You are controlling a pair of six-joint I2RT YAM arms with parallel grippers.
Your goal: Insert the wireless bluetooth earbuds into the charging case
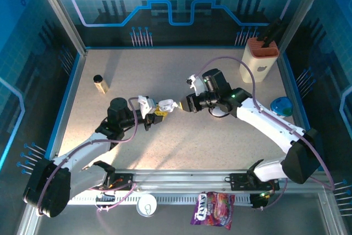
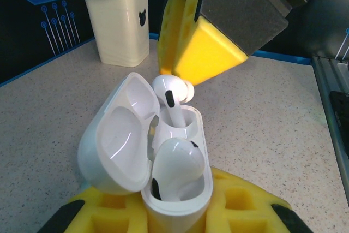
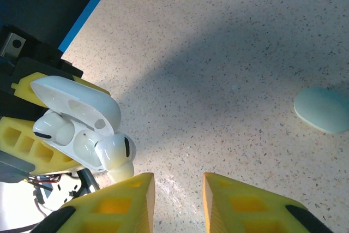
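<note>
My right gripper hangs just beside the open case, fingers parted with nothing between them. The raised lid walls off one side, so I can reach the slots only from above or from the side away from the lid. A seated earbud fills the near slot, and a second earbud stands half in the far one. The left gripper clamps the case's lower half. The table around them is open. A pale oval thing lies near my right gripper. The holder, bottle and blue disc stand well apart.
</note>
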